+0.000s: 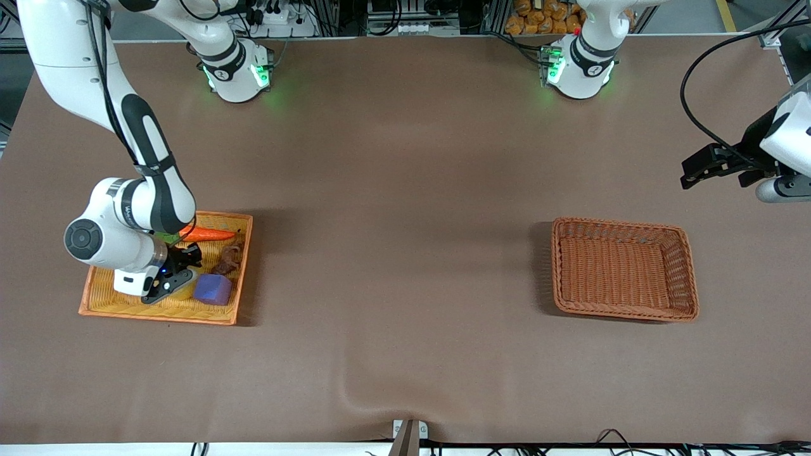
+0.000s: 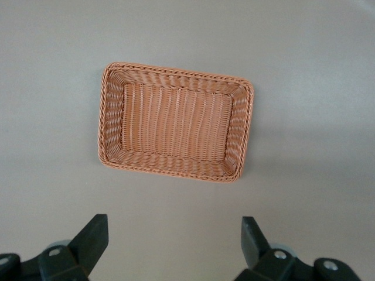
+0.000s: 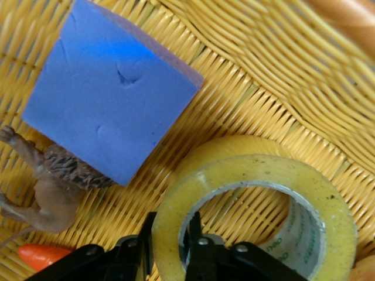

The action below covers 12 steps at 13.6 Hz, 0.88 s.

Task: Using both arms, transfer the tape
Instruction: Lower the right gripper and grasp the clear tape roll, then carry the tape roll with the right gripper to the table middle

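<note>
the tape [image 3: 258,199] is gripped at its wall by the right pincer [image 3: 170,246] inside the yellow tray [image 1: 101,303]; lift, handover and placement remain. the left pincer [image 2: 173,243] waits open above the counter [image 1: 405,190] near the empty basket [image 2: 111,117].

Right gripper [image 3: 170,249] fingers pinching the tape [image 3: 258,202] wall, purple cube [image 3: 108,93] beside, yellow basket [image 3: 263,76]

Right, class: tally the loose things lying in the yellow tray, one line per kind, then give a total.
Tape roll: 1
Purple foam cube: 1
Carrot: 1
Brown animal figure: 1
Total: 4
</note>
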Each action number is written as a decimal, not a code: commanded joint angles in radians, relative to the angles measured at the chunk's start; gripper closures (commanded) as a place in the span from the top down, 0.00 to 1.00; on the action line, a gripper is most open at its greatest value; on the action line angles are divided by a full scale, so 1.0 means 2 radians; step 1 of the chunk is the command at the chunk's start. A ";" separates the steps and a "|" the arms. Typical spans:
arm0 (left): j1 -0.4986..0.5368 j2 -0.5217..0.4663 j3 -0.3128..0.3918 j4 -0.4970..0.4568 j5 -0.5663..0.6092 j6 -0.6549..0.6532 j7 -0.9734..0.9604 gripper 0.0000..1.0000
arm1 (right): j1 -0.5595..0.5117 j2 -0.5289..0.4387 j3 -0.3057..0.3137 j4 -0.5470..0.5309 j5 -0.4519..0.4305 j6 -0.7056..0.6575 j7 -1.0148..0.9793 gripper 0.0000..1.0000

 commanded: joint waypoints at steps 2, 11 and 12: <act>0.004 0.005 0.000 0.008 -0.010 -0.008 0.013 1.00 | -0.005 -0.025 0.003 0.024 0.008 -0.068 -0.018 0.00; 0.005 0.008 0.000 0.007 -0.011 -0.005 0.013 1.00 | 0.111 -0.052 0.004 0.205 0.010 -0.297 0.151 0.00; 0.005 0.011 0.000 0.007 -0.011 -0.005 0.013 1.00 | 0.141 -0.052 0.004 0.207 0.013 -0.296 0.212 0.00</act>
